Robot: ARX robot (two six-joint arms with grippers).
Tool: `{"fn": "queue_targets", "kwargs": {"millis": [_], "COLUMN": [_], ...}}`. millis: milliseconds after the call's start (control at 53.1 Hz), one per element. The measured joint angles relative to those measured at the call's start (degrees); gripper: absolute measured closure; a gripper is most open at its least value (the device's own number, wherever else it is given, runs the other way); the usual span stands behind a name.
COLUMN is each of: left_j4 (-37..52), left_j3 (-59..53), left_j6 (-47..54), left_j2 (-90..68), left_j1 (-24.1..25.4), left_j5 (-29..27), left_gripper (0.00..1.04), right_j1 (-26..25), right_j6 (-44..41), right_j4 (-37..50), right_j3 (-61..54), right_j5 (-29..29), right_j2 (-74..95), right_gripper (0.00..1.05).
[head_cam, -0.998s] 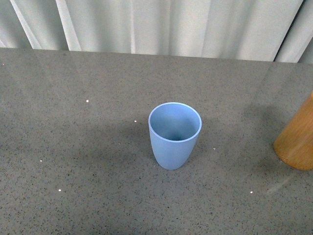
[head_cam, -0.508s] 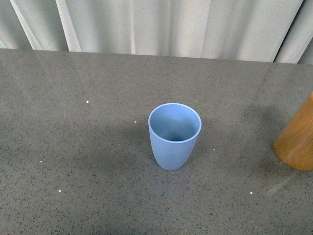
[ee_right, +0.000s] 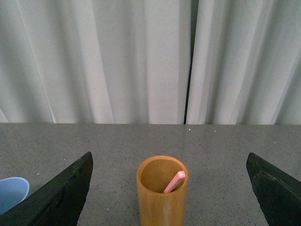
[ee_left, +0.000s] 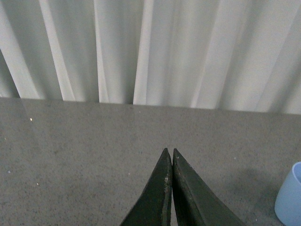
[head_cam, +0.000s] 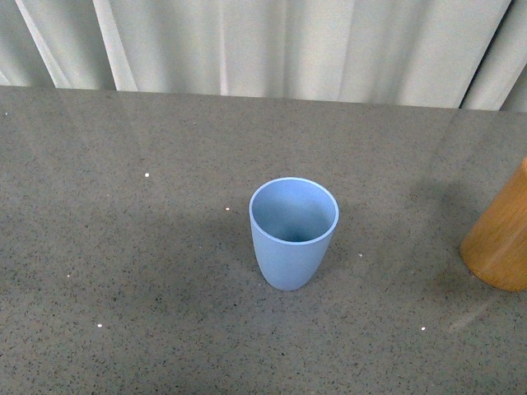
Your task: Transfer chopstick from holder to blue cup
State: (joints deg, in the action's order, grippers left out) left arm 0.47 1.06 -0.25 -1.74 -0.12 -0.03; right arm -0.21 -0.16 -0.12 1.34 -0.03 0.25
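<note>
Standing upright on the grey counter (head_cam: 123,247), the blue cup (head_cam: 294,233) is showing its open mouth to the front camera. The wooden holder (head_cam: 501,239) is standing well to the right of the blue cup, and the pink chopstick (ee_right: 174,182) is leaning inside it. The right claw (ee_right: 169,155) is hanging spread wide apart, facing the holder. The left claw (ee_left: 170,155) is pressing its tips together, beside the blue cup.

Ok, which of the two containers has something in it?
The wooden holder: a pink chopstick leans inside it. The blue cup looks empty.
</note>
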Motion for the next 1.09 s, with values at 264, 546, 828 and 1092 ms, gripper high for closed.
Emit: {"fn": "queue_targets", "kwargs": {"millis": [264, 546, 828, 1092], "left_j4": [-0.44, -0.44, -0.44, -0.44], "left_j3": [0.00, 0.00, 0.00, 0.00], "left_j6": [0.00, 0.00, 0.00, 0.00], "left_j2": [1.51, 1.53, 1.55, 1.55], "left_j1": [0.00, 0.00, 0.00, 0.00], "left_j5": [0.02, 0.02, 0.04, 0.02], "left_gripper": [1.01, 0.62, 0.09, 0.07], "right_j1": [0.00, 0.00, -7.91, -20.17], "right_j6": [0.00, 0.00, -12.00, -30.12], "right_j4": [0.00, 0.00, -10.32, 17.42], "right_j3": [0.00, 0.00, 3.82, 0.20], "right_j5": [-0.02, -0.02, -7.52, -21.09], "right_j2": [0.00, 0.00, 15.08, 41.86], "right_gripper": [0.10, 0.10, 0.10, 0.10]}}
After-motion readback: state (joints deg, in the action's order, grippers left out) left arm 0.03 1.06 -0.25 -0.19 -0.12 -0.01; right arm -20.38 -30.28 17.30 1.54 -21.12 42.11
